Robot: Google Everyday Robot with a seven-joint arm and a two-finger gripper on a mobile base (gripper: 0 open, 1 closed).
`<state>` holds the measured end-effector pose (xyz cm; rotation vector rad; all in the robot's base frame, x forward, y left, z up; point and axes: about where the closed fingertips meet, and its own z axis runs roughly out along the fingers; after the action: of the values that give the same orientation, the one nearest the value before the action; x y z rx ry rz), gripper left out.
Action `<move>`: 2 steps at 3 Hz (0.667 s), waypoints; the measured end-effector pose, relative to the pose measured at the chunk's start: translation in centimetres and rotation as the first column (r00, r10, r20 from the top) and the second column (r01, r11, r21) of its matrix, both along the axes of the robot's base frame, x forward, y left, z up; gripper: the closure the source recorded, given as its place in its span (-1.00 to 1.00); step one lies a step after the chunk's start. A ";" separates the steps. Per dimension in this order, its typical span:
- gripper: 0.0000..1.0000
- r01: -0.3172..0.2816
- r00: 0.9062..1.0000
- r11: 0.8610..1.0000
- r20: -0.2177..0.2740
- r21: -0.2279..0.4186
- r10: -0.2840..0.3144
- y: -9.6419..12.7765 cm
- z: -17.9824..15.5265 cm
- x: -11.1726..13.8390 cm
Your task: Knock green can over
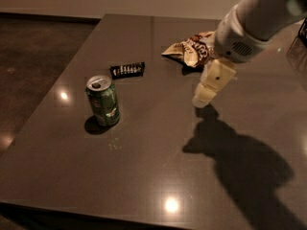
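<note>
Camera view: green can point(103, 101) stands upright at the left-centre of the table point(144, 186), with a dark snack bar point(127, 69) just behind it. The gripper point(202, 99) hangs low over the table, well to the can's right, its fingers wide open on nothing. Judgement: the can is a thin, stiff, smooth metal shell, likely light and tippy. No grasp is needed, and a sideways push high on its wall should topple it. Whether it is full cannot be told. The crumpled chip bag point(189, 49) lies at the back, just right of centre, contents hidden.
</note>
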<state>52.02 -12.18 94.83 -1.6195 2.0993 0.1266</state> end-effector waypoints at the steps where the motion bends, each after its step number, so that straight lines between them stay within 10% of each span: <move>1: -1.00 -0.055 0.999 0.993 0.008 0.101 0.054 4.5 -1.5 1.8; 2: -1.00 -0.154 0.988 0.968 0.030 0.196 0.151 8.6 -2.7 2.0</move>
<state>54.00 -3.63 92.11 -1.6527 1.8828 0.3621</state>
